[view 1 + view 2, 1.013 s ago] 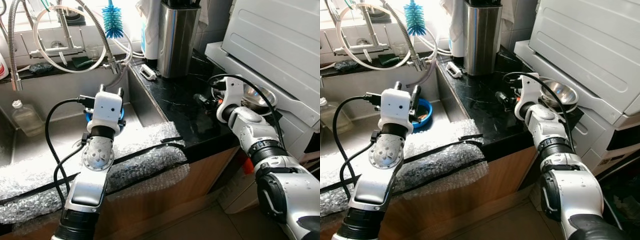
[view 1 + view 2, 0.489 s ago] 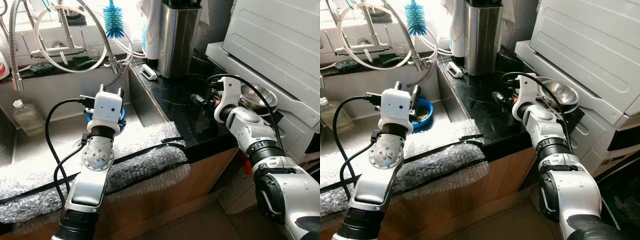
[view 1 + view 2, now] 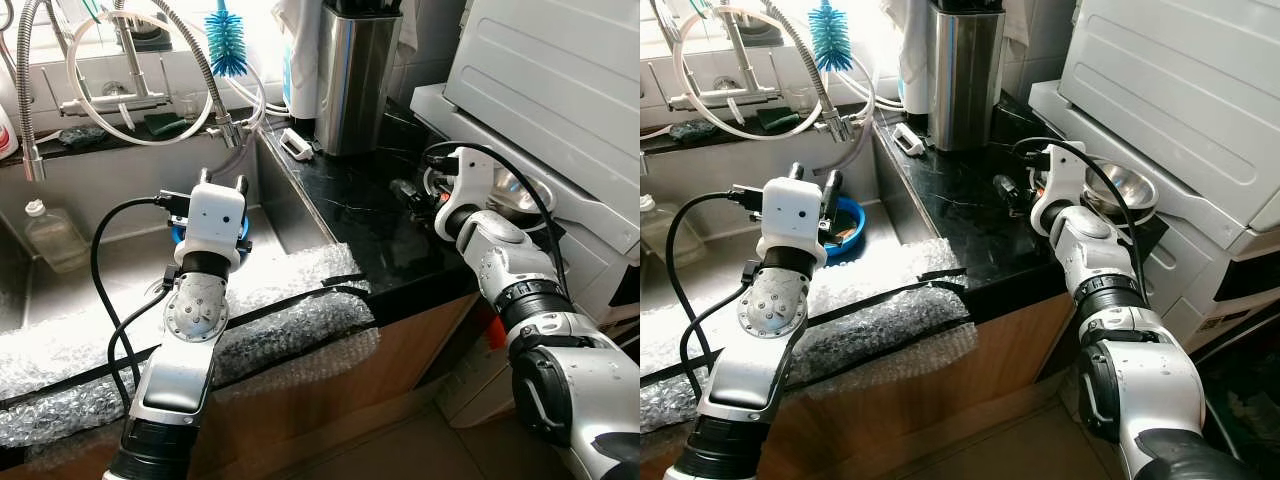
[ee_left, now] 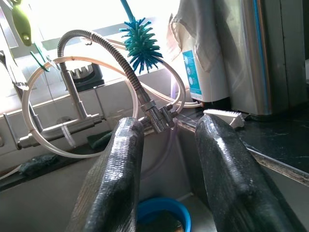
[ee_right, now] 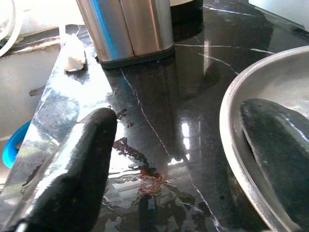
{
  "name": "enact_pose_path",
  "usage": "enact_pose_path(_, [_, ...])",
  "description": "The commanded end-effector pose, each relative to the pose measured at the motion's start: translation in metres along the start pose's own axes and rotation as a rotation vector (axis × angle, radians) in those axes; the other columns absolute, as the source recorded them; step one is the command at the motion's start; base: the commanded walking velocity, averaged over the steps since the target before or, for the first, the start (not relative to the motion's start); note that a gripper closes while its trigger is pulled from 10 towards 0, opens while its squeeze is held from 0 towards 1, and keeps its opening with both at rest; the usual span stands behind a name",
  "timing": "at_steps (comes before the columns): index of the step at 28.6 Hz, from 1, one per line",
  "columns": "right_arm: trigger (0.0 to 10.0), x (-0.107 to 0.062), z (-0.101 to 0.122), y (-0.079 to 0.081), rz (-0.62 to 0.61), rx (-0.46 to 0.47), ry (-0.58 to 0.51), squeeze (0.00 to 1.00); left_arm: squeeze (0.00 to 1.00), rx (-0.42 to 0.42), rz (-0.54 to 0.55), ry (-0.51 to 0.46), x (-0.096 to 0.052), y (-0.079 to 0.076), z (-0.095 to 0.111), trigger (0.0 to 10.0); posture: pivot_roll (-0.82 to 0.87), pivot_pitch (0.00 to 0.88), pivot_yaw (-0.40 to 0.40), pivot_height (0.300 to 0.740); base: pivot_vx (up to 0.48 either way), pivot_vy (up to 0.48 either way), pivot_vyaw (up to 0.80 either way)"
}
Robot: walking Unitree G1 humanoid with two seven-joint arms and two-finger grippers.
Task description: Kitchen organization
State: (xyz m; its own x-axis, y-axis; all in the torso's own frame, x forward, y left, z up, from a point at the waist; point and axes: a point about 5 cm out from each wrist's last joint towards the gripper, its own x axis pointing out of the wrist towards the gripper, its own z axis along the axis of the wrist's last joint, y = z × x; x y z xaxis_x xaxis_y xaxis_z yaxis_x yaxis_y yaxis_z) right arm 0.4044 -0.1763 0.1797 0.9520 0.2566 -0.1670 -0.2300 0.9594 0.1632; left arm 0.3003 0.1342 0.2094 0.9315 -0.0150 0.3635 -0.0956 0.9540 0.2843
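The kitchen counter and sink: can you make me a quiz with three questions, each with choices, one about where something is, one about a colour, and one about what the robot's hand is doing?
1. Where is the blue bowl?
A. Down in the sink
B. On the black counter
C. On the floor

2. What colour is the bristly brush by the tap?
A. Red
B. Yellow
C. Blue-green

3. How are the fingers of the right end effector at the metal bowl?
A. Shut tight with nothing between them
B. Open, one finger inside the bowl and one outside its rim
C. Holding a spoon

Answers:
1. A, it sits on the sink bottom beyond the left end effector.
2. C, its bristles are blue-green.
3. B, the right wrist view shows the rim between the spread fingers.
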Motion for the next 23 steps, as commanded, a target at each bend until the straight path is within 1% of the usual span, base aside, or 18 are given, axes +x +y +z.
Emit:
enact_pose_path(1, [10.0, -0.001, 0.011, -0.004, -0.023, 0.004, -0.041, 0.0, 0.0, 0.022, -0.011, -0.014, 0.002, -0.002, 0.004, 10.0, 0.0, 0.0, -0.05, 0.74, 0.0, 0.0, 0.0])
enact_pose_path(5, [10.0, -0.002, 0.006, -0.006, -0.046, -0.002, -0.013, 0.0, 0.0, 0.024, -0.015, -0.013, 0.002, -0.003, 0.003, 10.0, 0.0, 0.0, -0.051, 0.74, 0.0, 0.0, 0.0])
enact_pose_path(17, [10.0, -0.002, -0.004, -0.007, -0.066, 0.021, 0.049, 0.0, 0.0, 0.025, -0.021, -0.012, 0.001, -0.004, 0.004, 10.0, 0.0, 0.0, -0.054, 0.74, 0.0, 0.0, 0.0])
enact_pose_path(23, [10.0, -0.001, -0.006, -0.006, -0.058, 0.026, 0.059, 0.0, 0.0, 0.026, -0.023, -0.011, 0.001, -0.004, 0.003, 10.0, 0.01, 0.0, -0.054, 0.74, 0.0, 0.0, 0.0])
